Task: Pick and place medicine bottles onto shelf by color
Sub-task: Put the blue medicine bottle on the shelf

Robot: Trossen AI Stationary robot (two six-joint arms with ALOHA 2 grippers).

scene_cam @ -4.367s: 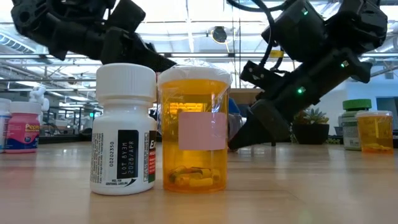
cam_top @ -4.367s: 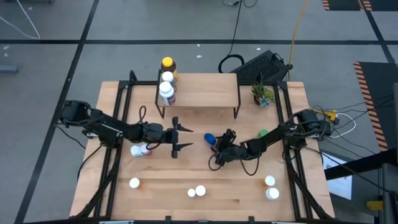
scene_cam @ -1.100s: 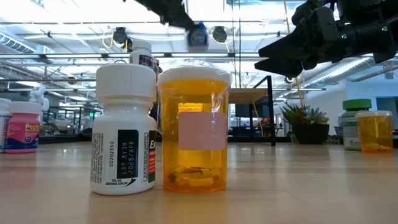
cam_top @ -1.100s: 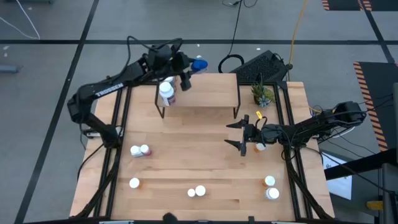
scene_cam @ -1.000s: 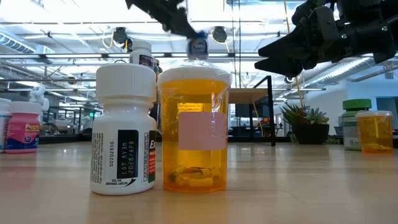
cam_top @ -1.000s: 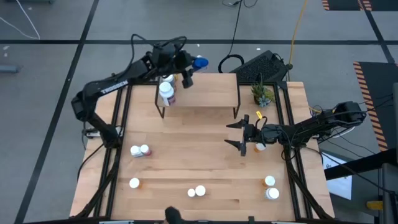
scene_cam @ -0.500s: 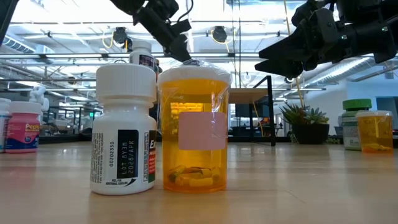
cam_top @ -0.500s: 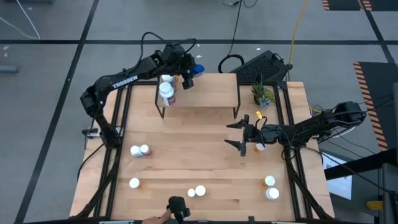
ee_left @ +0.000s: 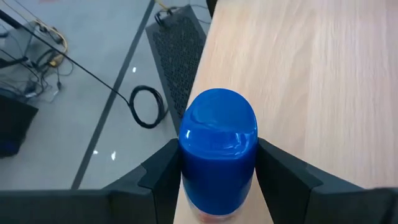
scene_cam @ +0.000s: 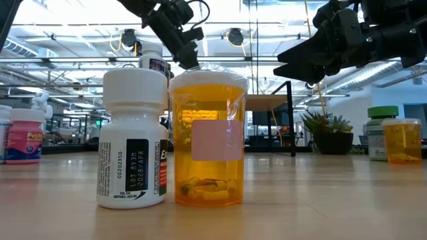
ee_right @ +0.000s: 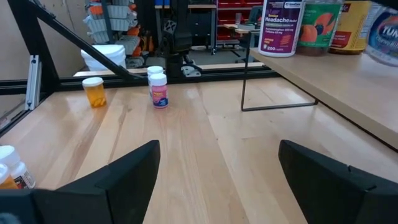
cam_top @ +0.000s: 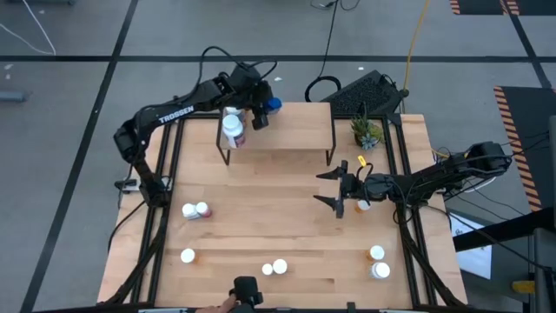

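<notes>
- Looking down from the high view, the left gripper [cam_top: 263, 108] is over the shelf's [cam_top: 287, 130] back left corner, its jaws closed on a blue bottle [cam_top: 273, 105] at the back edge.
- A white bottle [cam_top: 231, 127] stands on the shelf's left end, beside that gripper.
- The right gripper [cam_top: 335, 188] hangs over bare table [cam_top: 261, 217] in front of the shelf's right leg, jaws wide apart and holding nothing.
- On the table, two bottles [cam_top: 195, 209] stand at the left, one [cam_top: 188, 256] stands farther front, a pair [cam_top: 274, 268] sits front centre, and two more [cam_top: 379, 262] are front right.
- A plant [cam_top: 366, 131] stands at the back right corner.
- From the low view, a white pill bottle [scene_cam: 133, 139] and an orange vial [scene_cam: 208, 137] stand side by side, touching; pills lie at the vial's bottom.
- A pink-labelled bottle [scene_cam: 25, 135] is at the far left; a green-capped one [scene_cam: 380, 132] and a second orange vial [scene_cam: 402, 141] are at the far right.
- The right arm's open fingers [scene_cam: 301, 60] hang high, empty.
- Through the left wrist view, both fingers [ee_left: 163, 168] press the blue bottle's [ee_left: 218, 146] sides, its cap facing the camera above the shelf board [ee_left: 311, 74].
- Through the right wrist view, the fingers [ee_right: 127, 168] spread wide with only table between them; labelled bottles [ee_right: 285, 27] line the shelf, and a small orange vial [ee_right: 94, 91] and a pink-labelled bottle [ee_right: 158, 89] stand beyond.
</notes>
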